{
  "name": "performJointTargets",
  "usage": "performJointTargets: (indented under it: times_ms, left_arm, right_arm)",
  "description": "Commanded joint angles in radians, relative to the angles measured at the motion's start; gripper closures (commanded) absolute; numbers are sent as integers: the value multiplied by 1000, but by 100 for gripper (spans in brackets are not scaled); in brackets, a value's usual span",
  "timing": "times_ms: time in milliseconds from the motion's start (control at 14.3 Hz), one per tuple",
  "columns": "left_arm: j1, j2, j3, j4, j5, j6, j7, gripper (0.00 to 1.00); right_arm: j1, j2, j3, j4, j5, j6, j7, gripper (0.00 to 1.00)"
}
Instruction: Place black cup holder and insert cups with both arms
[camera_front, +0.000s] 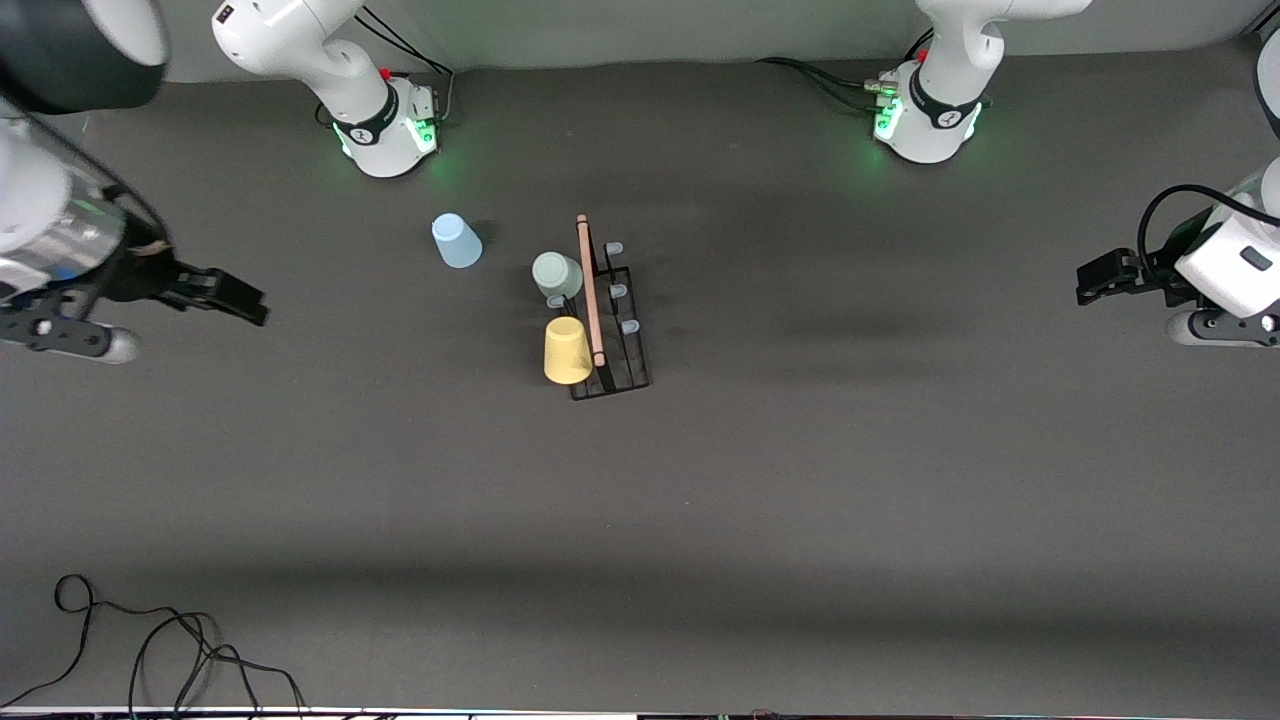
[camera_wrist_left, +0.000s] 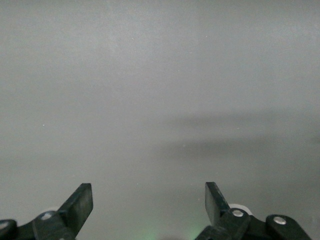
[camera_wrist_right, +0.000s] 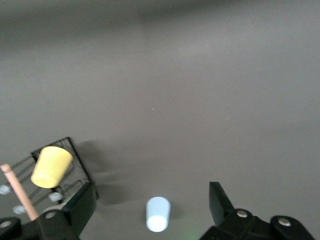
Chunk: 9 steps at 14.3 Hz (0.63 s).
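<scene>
**Grey bench, one cup still loose**

Grey matte bench (camera_front: 900, 480) carries everything; a pale wall runs along its far edge and black cables (camera_front: 150, 640) lie at the near edge.

Holder (camera_front: 612, 330) stands mid-bench with the green cup (camera_front: 556, 274) and yellow cup (camera_front: 567, 350) on its pegs. Blue cup (camera_front: 456, 241) sits apart, toward the right arm's base.

Both hands hang open and empty: right hand (camera_front: 225, 291) and left hand (camera_front: 1105, 278) over opposite bench ends.

Risks: the light cup may tip when pinched, and a careless approach could knock the holder or unseat mounted cups.
</scene>
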Motion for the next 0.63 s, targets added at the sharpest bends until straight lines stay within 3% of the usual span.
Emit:
performJointTargets:
  times_ms: [0, 209, 349, 558]
  left_arm:
    - [-9, 3, 10, 10, -8, 0, 12, 0]
    - [-9, 3, 11, 10, -8, 0, 12, 0]
    - [-11, 3, 10, 10, -8, 0, 12, 0]
    - [-11, 3, 10, 10, -9, 2, 9, 0]
  right_arm:
    - [-264, -55, 221, -51, -33, 32, -144, 0]
    - [-558, -58, 456, -53, -35, 32, -255, 0]
    - [-681, -66, 563, -57, -35, 32, -264, 0]
    - [-688, -66, 588, -62, -38, 36, -258, 0]
